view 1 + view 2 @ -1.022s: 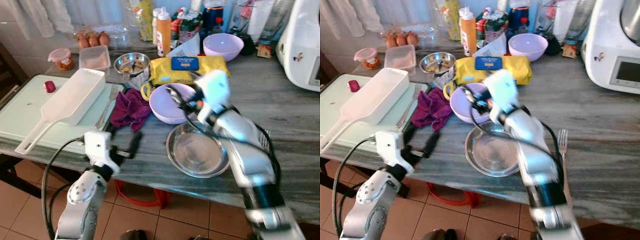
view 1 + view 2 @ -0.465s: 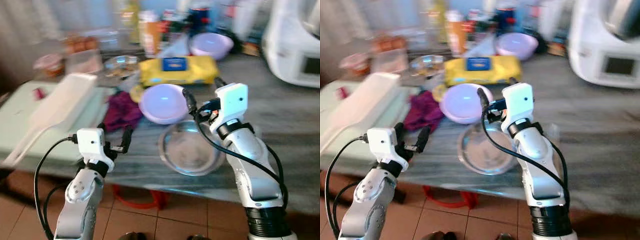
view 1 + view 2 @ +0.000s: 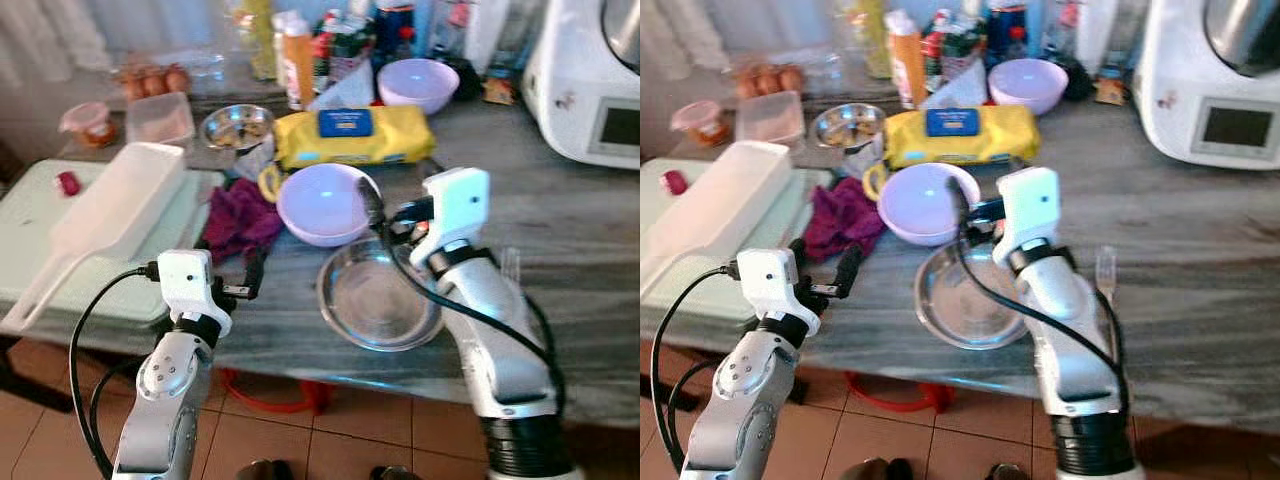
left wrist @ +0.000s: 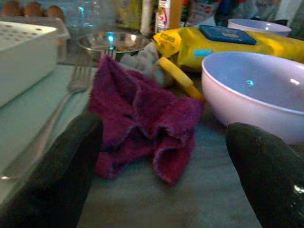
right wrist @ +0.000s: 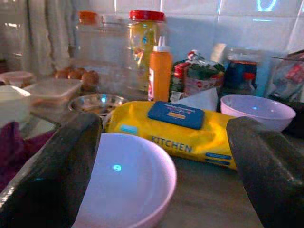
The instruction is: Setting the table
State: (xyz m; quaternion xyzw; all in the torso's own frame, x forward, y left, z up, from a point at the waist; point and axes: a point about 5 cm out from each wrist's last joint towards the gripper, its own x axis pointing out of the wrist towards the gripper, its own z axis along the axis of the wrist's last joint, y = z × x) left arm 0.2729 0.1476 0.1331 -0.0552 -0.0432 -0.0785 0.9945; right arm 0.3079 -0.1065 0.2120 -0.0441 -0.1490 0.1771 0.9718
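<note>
We stand in front of a grey marble counter (image 3: 590,240) which is still crowded, so we judge that the table setting is only at its beginning. On our left side lies a pale green board (image 3: 40,225) with a long white plastic container (image 3: 125,205) on it. In the middle of the counter, near the front edge, there is a steel plate (image 3: 378,305), empty, and just behind it a lilac bowl (image 3: 322,205). These two look already placed like one setting, but this is our guess. Beside the bowl a purple cloth (image 3: 238,218) lies crumpled, and behind it a yellow pack of kitchen wipes (image 3: 350,135).

Our right gripper (image 3: 372,205) hovers at the near rim of the lilac bowl, fingers wide apart and holding nothing. Our left gripper (image 3: 250,280) is low at the counter edge, pointing to the cloth, also wide open and empty.

The cutlery is not yet set: one fork (image 3: 1104,272) lies to the right of the plate, another fork (image 4: 52,121) rests on the board.
</note>
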